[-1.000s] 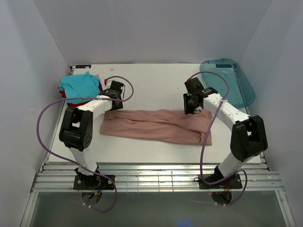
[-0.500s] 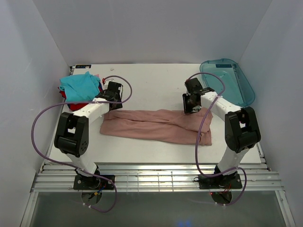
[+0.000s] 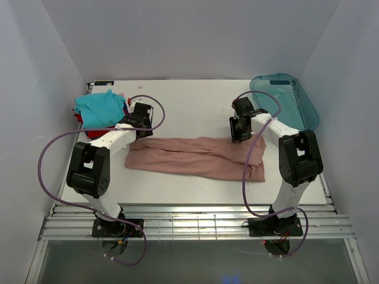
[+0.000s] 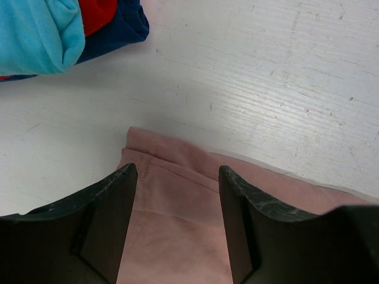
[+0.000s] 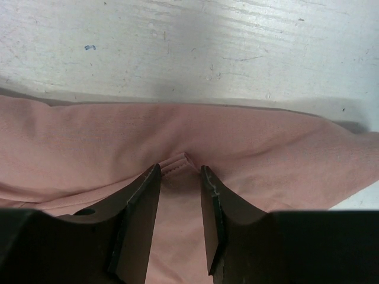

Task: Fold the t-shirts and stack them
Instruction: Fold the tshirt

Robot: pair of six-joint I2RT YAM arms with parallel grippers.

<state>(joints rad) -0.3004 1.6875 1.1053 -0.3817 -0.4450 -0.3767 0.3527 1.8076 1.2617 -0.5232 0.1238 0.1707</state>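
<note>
The dusty-pink t-shirt (image 3: 195, 157) lies as a long folded strip across the table's middle. My left gripper (image 3: 137, 136) is open, low over the strip's far left corner; in the left wrist view (image 4: 177, 171) the pink cloth (image 4: 172, 207) lies between the spread fingers. My right gripper (image 3: 241, 137) is at the strip's far right edge. In the right wrist view (image 5: 179, 168) its fingers are close together with a bunched ridge of pink cloth (image 5: 180, 161) lying between them. A stack of folded teal (image 3: 98, 106), red (image 4: 98, 15) and dark-blue (image 4: 121, 32) shirts sits at the far left.
A translucent blue-green plastic tray (image 3: 287, 100) leans at the far right corner. White walls close in on the table's left, back and right sides. Purple cables loop from both arms. A ribbed metal sill runs along the near edge.
Both arms' elbows have swung slightly to the left while the grippers stayed at the shirt's far edge. The right gripper has come down a little. The shirt has not moved.
</note>
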